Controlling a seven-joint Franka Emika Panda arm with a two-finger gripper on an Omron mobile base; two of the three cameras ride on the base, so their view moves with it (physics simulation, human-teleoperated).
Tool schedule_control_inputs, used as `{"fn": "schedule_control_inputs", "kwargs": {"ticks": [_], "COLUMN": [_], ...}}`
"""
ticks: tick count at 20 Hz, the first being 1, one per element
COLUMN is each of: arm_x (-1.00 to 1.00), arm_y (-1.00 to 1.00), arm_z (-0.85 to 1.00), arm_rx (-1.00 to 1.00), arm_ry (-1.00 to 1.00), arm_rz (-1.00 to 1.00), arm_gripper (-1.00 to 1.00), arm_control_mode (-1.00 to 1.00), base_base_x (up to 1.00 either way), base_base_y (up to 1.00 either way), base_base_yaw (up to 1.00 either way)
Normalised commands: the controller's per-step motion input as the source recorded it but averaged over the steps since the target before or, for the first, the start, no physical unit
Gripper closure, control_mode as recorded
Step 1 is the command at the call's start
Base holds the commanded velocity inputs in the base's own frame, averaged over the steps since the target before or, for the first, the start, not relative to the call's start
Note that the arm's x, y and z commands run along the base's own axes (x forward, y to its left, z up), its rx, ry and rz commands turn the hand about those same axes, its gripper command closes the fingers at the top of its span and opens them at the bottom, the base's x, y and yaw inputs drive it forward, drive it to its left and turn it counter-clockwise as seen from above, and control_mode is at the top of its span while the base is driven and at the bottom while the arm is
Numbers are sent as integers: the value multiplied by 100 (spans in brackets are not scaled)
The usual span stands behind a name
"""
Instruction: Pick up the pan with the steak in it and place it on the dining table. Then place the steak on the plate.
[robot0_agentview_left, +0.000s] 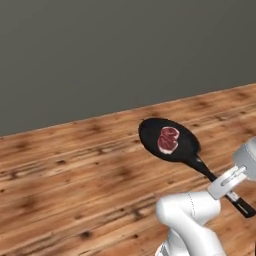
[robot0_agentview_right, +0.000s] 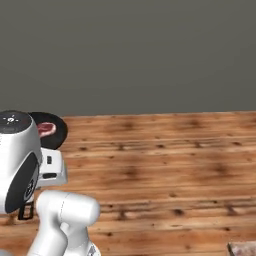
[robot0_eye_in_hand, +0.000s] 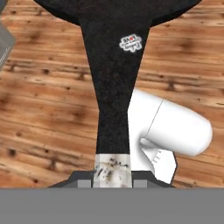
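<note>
- Carrying pan (robot0_agentview_left: 172, 142) by its handle (robot0_agentview_left: 220, 185), gripper (robot0_agentview_left: 227, 187) clamped tight on it, pan in the air above wood floor (robot0_agentview_left: 75, 170).
- Steak (robot0_agentview_left: 168, 139) lies loose in pan, near middle.
- I'd worry about tilt: long handle, heavy far end; any roll slides steak out.
- Table edge maybe in right base view's corner; can't tell.

Nothing really readable anywhere. Just a tiny white sticker (robot0_eye_in_hand: 131, 43) with red and dark marks on the top side of the pan handle (robot0_eye_in_hand: 114, 87) in the hand view, way too small and blurry to make out any letters. Also some faint light markings on the round dark cap (robot0_agentview_right: 11, 120) atop the arm in the right base view, equally unreadable.
</note>
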Motion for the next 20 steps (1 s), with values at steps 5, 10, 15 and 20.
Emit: {"fn": "schedule_control_inputs", "kwargs": {"ticks": [5,10,15,20], "arm_x": [0,0,0,0], "arm_y": [0,0,0,0], "arm_z": [0,0,0,0], "arm_rx": [0,0,0,0], "arm_ry": [0,0,0,0], "arm_rz": [0,0,0,0], "arm_gripper": [100,100,100,100], "arm_control_mode": [100,100,100,100], "base_base_x": [0,0,0,0], "base_base_y": [0,0,0,0], "base_base_yaw": [-50,-50,-50,-50]}}
